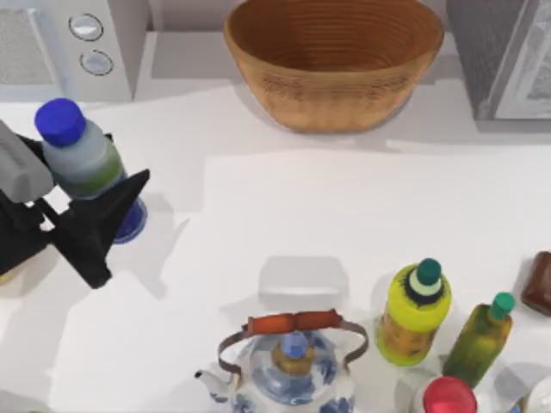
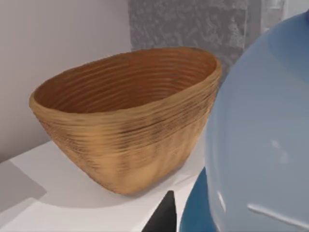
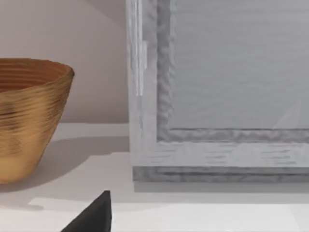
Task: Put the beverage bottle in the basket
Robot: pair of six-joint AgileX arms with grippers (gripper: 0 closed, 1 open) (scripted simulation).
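The beverage bottle (image 1: pixel 84 162), clear with a bright blue cap and a dark blue base, stands at the table's left side. My left gripper (image 1: pixel 95 172) is shut on the bottle, with one black finger (image 1: pixel 116 206) on its near side. In the left wrist view the bottle (image 2: pixel 260 145) looms close beside a dark fingertip (image 2: pixel 166 215). The tan woven basket (image 1: pixel 334 60) sits at the back centre with nothing in it, well right of the bottle; the same basket (image 2: pixel 125 121) faces the left wrist camera. A dark part of my right gripper (image 3: pixel 91 217) points toward the grey cabinet.
A white appliance with two knobs (image 1: pixel 86 43) stands at the back left and a grey cabinet (image 1: pixel 504 56) at the back right. Along the front are a blue-white teapot (image 1: pixel 288 366), a yellow bottle (image 1: pixel 415 311), an olive bottle (image 1: pixel 480 342), a red cap (image 1: pixel 448 397) and a brown object (image 1: pixel 539 284).
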